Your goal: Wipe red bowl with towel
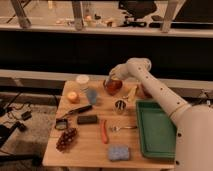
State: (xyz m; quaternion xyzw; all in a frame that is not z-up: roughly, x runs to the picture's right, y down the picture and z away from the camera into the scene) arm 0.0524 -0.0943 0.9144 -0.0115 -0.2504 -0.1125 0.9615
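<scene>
A: Where is the gripper (pixel 111 80)?

B: Over the red bowl (pixel 113 87), near the table's (pixel 90 142) far edge. Whether its fingers grip a towel, I cannot tell.

A: Which step?

B: Probably the release (contact unclear). Next: finish opening the fingers.

On the table (pixel 90 145), the gripper (pixel 111 80) sits over the bowl (pixel 113 87), the tray (pixel 157 130) to the right.
</scene>
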